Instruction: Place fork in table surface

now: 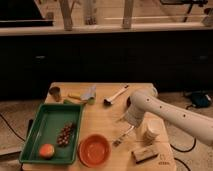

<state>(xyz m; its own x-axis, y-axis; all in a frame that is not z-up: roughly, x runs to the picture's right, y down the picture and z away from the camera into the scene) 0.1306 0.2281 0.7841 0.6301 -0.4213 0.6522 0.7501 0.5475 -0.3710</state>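
The fork [123, 136] is a small slim grey one. It lies slanted on the tan table surface [102, 120], just right of the orange bowl [94, 149]. My white arm reaches in from the right. Its gripper [128, 120] points down at the table, right above the fork's handle end. I cannot tell whether it touches or holds the fork, as the wrist hides that end.
A green tray [36, 134] at the left holds dark grapes [66, 134] and an orange fruit [46, 150]. A white-handled utensil [117, 94], a small brown cup [54, 92] and small items [86, 96] lie at the back. A white cup [150, 133] and a wooden block [144, 154] sit right of the fork.
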